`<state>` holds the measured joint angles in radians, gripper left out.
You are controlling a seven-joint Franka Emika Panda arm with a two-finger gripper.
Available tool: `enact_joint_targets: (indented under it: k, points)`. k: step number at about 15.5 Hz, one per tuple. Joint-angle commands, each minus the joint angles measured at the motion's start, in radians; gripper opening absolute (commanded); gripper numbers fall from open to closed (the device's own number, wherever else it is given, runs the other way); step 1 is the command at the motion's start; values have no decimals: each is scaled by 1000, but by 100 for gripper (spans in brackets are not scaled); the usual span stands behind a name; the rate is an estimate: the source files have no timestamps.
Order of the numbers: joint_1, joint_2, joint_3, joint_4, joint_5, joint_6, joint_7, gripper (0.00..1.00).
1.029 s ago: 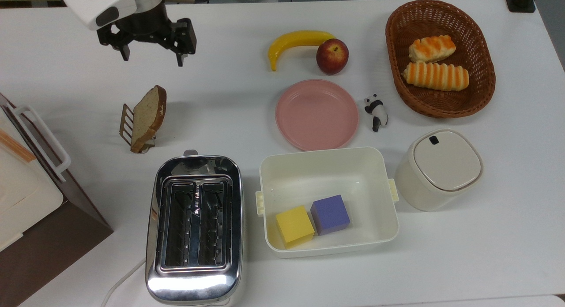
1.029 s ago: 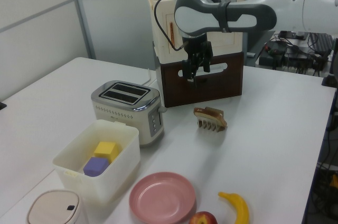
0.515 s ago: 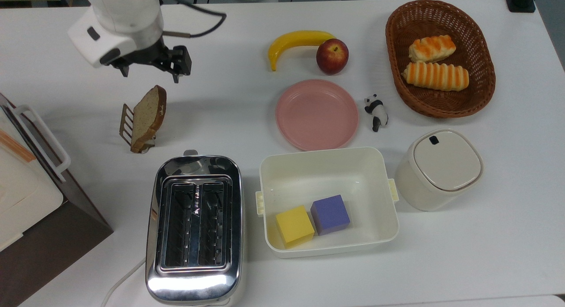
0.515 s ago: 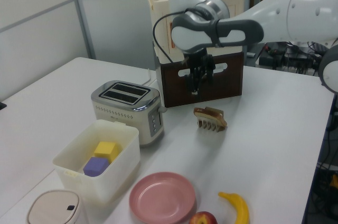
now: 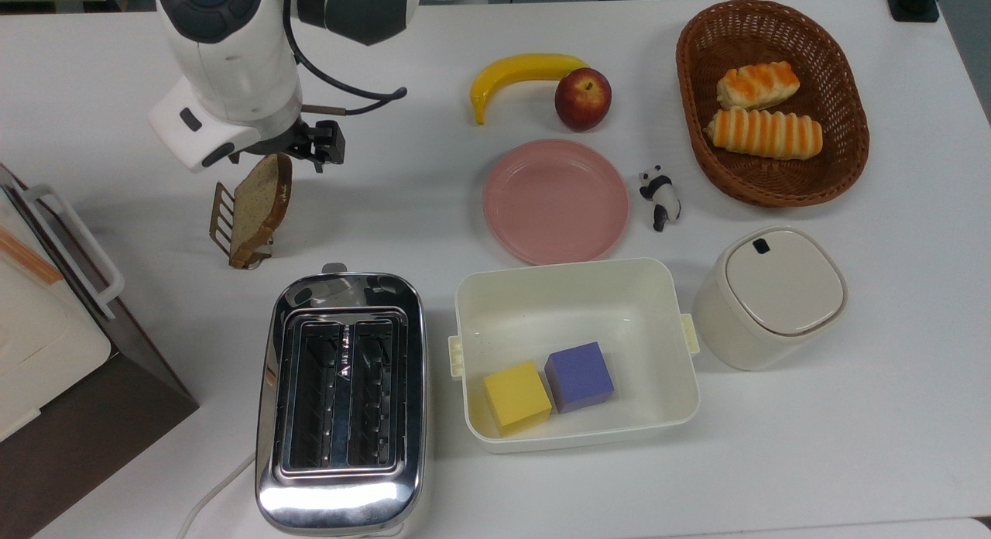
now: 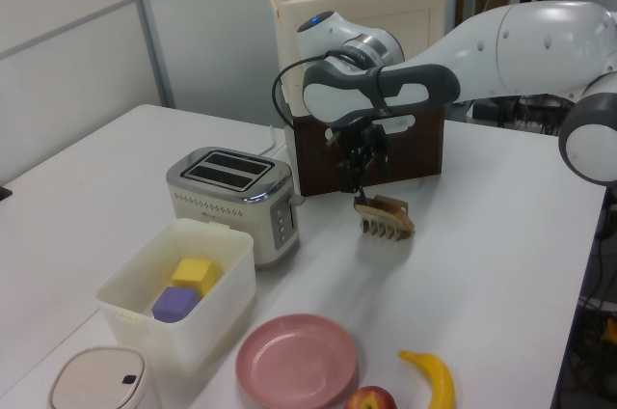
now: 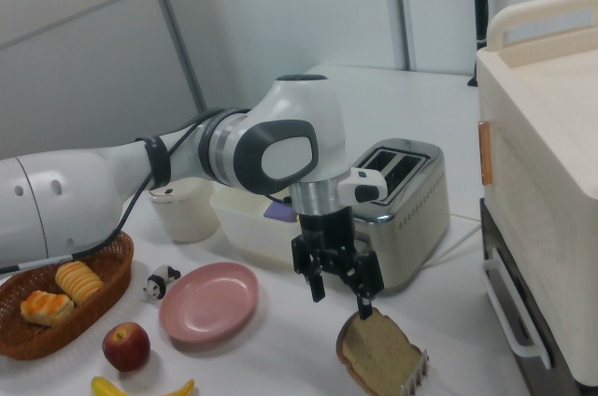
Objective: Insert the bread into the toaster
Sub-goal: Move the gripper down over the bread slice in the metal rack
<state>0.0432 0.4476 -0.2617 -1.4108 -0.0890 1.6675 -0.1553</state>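
Nothing grabbed yet: the gripper (image 7: 338, 294), fingers spread wide, hovers just above the bread (image 5: 261, 198), which leans in its rack beside the toaster (image 5: 341, 403). Grasp, carry and drop-in all remain.

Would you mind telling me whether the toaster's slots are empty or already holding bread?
Empty. Both slots of the toaster show only bare wire guides in the top view; the bread leans in its rack on the table.

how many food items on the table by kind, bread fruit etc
bread slice: 1
striped rolls: 2
banana: 1
apple: 1
total: 5
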Motion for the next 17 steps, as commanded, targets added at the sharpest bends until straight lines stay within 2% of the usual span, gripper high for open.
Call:
enact_joint_targets:
  k: [1, 3, 4, 11, 14, 17]
  points:
    - [9, -9, 1, -19, -20, 24, -3, 86]
    - [9, 6, 1, -19, -21, 24, -6, 77]
    - [11, 11, 2, -19, -21, 24, -13, 75]
    - [11, 33, 4, -19, -46, 29, -38, 73]
    - [11, 33, 4, -19, -44, 28, -49, 46]
    - [11, 33, 4, -19, -44, 28, -52, 26]
